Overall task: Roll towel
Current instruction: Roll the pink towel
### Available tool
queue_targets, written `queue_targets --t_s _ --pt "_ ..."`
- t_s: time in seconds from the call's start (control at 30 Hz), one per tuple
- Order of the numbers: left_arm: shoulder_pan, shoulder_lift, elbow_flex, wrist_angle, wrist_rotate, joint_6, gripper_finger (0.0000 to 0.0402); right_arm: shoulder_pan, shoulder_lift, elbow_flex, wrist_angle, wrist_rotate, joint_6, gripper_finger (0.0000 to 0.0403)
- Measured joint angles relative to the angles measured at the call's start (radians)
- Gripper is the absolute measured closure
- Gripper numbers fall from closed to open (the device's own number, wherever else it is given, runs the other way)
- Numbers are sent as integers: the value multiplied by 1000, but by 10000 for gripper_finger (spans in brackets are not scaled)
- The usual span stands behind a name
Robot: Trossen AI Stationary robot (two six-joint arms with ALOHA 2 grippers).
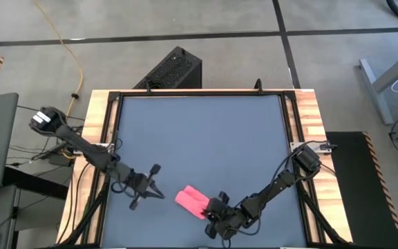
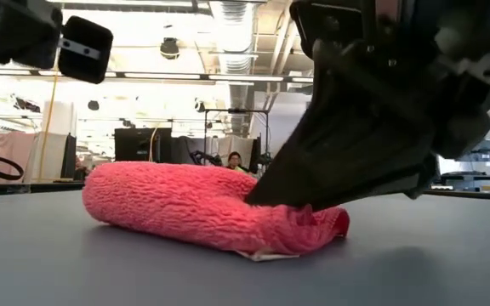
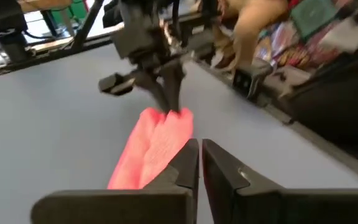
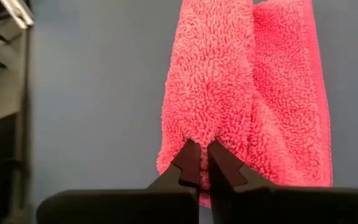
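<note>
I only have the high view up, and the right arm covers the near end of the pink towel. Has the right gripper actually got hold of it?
Observer: Yes. In the right wrist view the right gripper is shut, its fingers pinching a fold at the end of the towel.
Operator: Is the towel lifted or lying flat?
Observer: The low view shows it lying on the table, folded into a thick hump, with the pinched end low by the surface.
Operator: And the left gripper, is it touching the towel?
Observer: No. The left wrist view shows the left gripper shut and empty, short of the towel's other end.
</note>
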Motion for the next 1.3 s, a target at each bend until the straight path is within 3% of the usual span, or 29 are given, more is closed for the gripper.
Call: queue_targets --t_s 0.5,0.8,1.0,1.23,1.3 --pt "-8 473 241 -8 -73 239 209 6 0 0 35 -30 1 374" --pt "-8 592 351 -171 -78 277 191 6 -1 0 30 -31 6 373" --pt "1 614 386 -179 -137 262 224 12 -1 0 31 -44 51 374" --pt "43 614 446 -276 -107 183 370 31 -1 0 36 -46 86 370" --pt "57 614 472 -334 -56 146 389 35 -1 0 35 -45 86 370"
